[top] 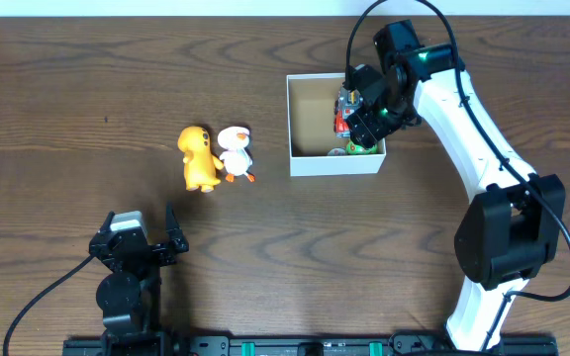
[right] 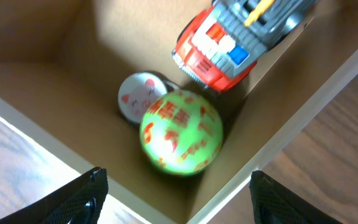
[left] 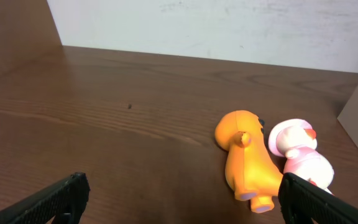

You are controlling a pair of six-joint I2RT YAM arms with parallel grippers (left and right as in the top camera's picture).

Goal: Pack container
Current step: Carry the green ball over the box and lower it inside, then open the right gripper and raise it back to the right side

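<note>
Container (top: 334, 164): likely light, stiff cardboard, grip a wall | orange duck (top: 198, 160) at its nine o'clock: likely slippery, pinch the body | left gripper (left: 185, 208), right gripper (right: 176, 193): spread, empty.

The table (top: 67, 119) is a dark brown wood-grain surface, and three items rest directly on it. An orange toy animal (top: 199, 158) lies on its side left of centre. A white duck toy (top: 235, 151) lies against it, touching on the right. The container (top: 334, 164), a square white box with low walls, sits well apart to the right, nearer the far edge.
</note>
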